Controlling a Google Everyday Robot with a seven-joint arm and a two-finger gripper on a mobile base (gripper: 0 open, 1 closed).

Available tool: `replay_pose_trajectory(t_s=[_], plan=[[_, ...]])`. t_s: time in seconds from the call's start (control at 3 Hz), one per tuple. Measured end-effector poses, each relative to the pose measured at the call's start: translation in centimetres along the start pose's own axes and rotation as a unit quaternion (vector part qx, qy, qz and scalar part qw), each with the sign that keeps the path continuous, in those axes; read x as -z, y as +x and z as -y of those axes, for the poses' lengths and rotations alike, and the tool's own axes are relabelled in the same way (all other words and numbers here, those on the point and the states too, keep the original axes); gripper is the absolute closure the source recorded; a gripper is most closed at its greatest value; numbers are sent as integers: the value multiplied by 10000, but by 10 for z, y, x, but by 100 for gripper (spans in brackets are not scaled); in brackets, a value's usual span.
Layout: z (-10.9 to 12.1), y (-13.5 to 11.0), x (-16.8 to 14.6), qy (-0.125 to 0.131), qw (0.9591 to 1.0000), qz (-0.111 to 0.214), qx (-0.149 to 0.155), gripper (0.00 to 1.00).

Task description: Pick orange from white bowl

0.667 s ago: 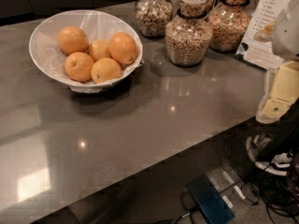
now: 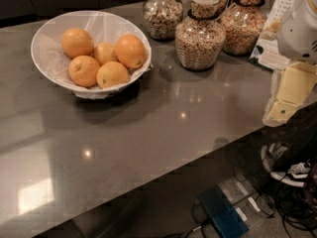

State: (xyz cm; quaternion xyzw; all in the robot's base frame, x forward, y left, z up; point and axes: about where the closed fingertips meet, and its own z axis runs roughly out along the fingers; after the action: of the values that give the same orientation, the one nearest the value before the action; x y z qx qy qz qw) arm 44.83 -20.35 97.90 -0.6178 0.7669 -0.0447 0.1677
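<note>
Counting five oranges, three jars, one bowl

I see one white bowl (image 2: 45,58) holding five oranges. The orange (image 2: 130,51), the largest, lies against the bowl's right rim. Three glass jars (image 2: 200,36) stand right of the bowl. The gripper (image 2: 287,95) hangs far right of the bowl, by the counter (image 2: 163,128) edge, and I cannot tell its state. Open counter stretches between them.

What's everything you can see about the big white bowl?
The white bowl is wide, round and shallow, lined with crinkly see-through wrap. It sits upright on the grey counter, left side, holding five oranges. Nothing else touches it: the glass jars stand apart to its right, and the pincer hangs far off at the right edge.
</note>
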Motion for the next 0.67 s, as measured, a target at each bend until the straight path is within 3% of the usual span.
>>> replay_pose_trajectory(t_s=[0.33,0.67], plan=[[20,-39,-9,206,9981,139,570,0],[42,-79,-16,395,9926,413,1070,0]])
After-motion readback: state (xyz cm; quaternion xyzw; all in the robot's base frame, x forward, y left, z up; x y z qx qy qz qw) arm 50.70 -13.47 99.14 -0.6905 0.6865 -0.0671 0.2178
